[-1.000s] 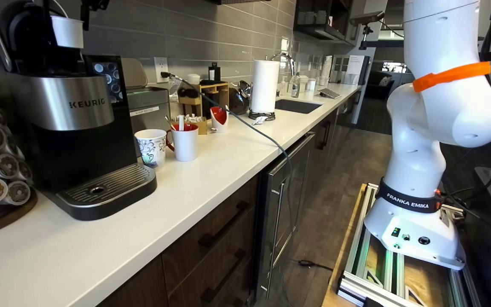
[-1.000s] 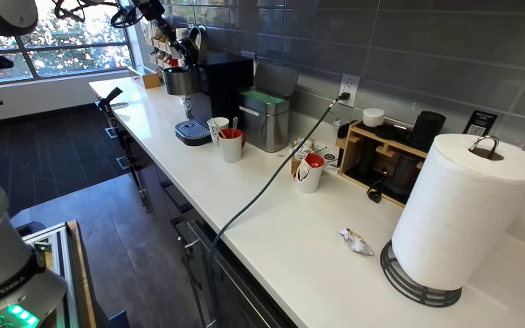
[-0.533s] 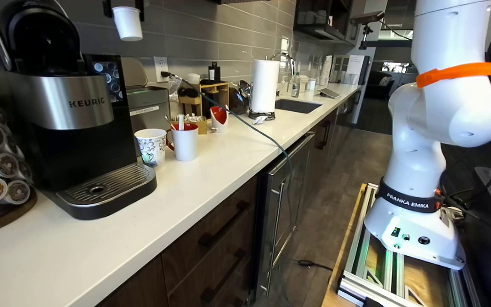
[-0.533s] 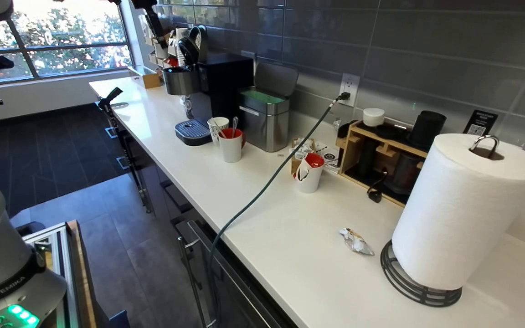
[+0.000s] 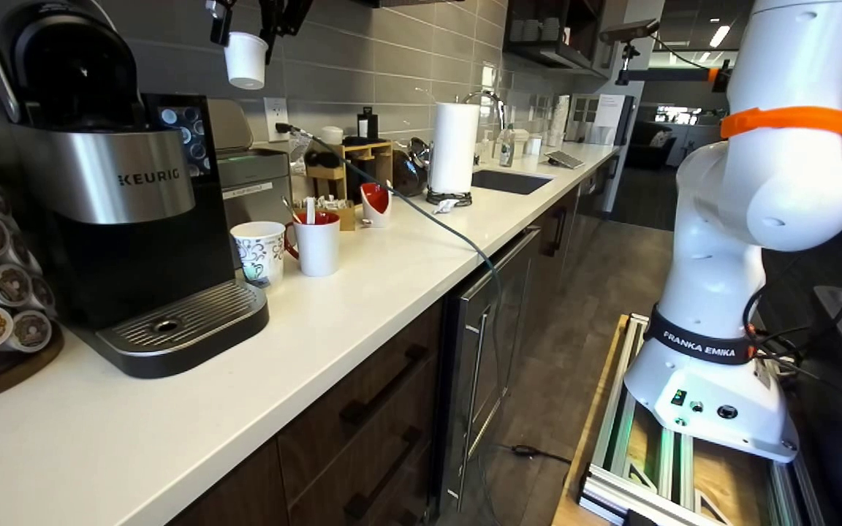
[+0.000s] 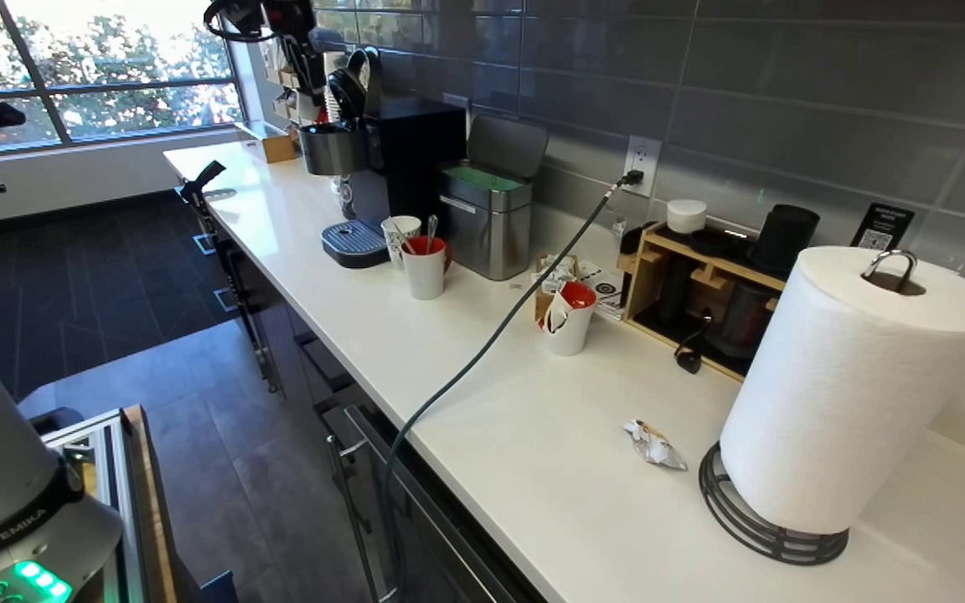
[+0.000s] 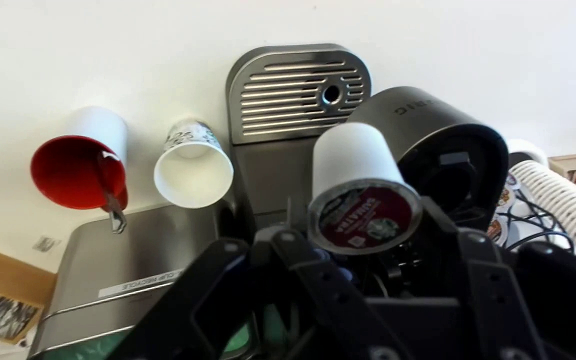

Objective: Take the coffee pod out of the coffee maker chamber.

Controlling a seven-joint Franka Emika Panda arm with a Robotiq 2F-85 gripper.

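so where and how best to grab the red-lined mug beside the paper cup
Probably around the white body of the mug, from the counter's front edge: it stands upright, its red handle roughly faces the wall, and a metal utensil sticks out on top.

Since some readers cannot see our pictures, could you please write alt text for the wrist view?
The robot's hand holds a white coffee pod with a dark red lid reading SUMATRA, clear of the open chamber of the coffee maker. In the background are the slotted drip tray, a patterned cup, a red-lined white mug and a metal bin.
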